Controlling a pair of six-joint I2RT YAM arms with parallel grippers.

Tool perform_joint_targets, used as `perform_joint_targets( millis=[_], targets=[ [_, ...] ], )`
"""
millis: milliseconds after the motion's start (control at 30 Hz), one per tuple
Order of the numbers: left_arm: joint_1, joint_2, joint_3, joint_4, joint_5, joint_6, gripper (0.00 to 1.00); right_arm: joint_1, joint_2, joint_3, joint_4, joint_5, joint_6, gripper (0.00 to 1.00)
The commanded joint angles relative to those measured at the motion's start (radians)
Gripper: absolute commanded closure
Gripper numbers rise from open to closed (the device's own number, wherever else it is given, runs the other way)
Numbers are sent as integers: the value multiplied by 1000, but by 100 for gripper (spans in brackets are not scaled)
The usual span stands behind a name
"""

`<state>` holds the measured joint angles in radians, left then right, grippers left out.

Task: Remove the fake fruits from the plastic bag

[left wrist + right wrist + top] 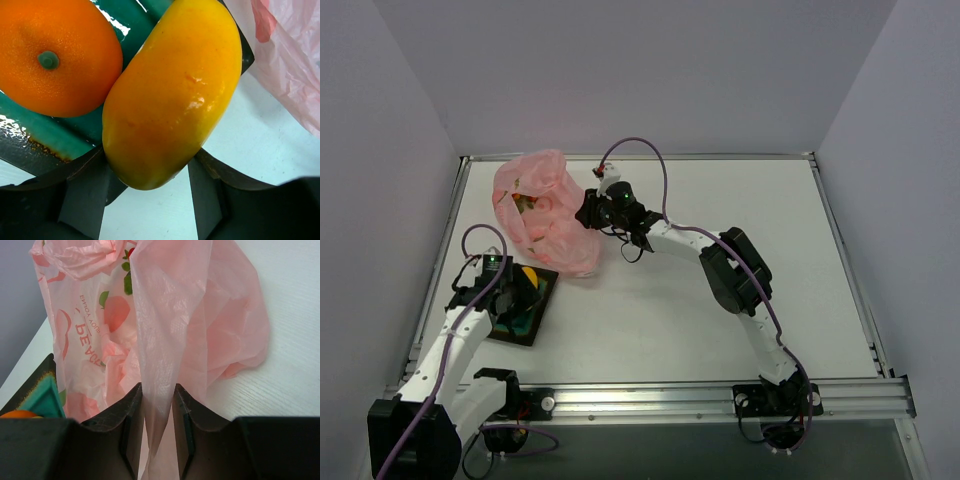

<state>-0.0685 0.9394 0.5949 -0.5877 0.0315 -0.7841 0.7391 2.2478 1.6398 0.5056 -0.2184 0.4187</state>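
The pink plastic bag (535,205) lies at the back left, its mouth facing up. My right gripper (590,210) is partly open around a fold of its film (158,365) at the bag's right side. My left gripper (512,288) is over the dark tray (542,318), and its fingers (85,195) close on the lower end of the oval yellow-orange fruit (175,95). The round orange fruit (55,55) lies in the tray's teal inside, touching the oval one. A small red and green bit (130,254) shows near the bag's top; I cannot tell whether it is a fruit or print.
The tray sits just in front of the bag, near the table's left edge; its corner (45,395) also shows in the right wrist view. The right arm (730,265) stretches across the table's middle. Grey walls stand at the left, back and right.
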Motion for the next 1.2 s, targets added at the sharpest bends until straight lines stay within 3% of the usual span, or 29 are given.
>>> perform_joint_targets(
  millis=[0,67,167,267,367,500,567,633,800,1000,1033,1067,1133,1167],
  targets=[
    [-4,7,14,34,-71,-12,46,-1,-76,12,36,-18,-1,76],
    [-4,-1,5,40,-77,-9,29,-1,-74,6,36,-18,-3,76],
    [-5,-25,2,42,-67,-17,26,-1,-76,-3,39,-21,-4,76],
    [-16,-65,9,43,-79,-17,12,-1,-80,-11,39,-19,-9,76],
    [-19,-68,28,25,-71,-14,12,-1,-85,-14,36,-19,-15,76],
    [-62,-102,62,83,-31,-24,26,-1,-91,-14,36,-22,-15,76],
    [-106,-97,115,103,-31,-17,40,0,-91,-17,37,-22,-15,76],
    [-135,-56,195,108,-42,2,42,0,-94,-26,42,-21,-11,76],
    [-155,162,342,176,-84,78,51,2,-105,-46,54,-22,-3,76],
    [-151,476,548,261,-137,120,74,8,-103,-44,44,-24,-6,76],
    [-146,584,603,264,-195,131,79,8,-103,-44,48,-29,-3,77],
    [-146,585,627,264,-196,131,82,8,-103,-44,48,-27,-3,77],
    [-139,686,678,266,-220,138,87,8,-97,-38,50,-29,-1,86],
    [-134,714,728,259,-225,143,94,8,-94,-37,50,-30,-3,88]
  ],
)
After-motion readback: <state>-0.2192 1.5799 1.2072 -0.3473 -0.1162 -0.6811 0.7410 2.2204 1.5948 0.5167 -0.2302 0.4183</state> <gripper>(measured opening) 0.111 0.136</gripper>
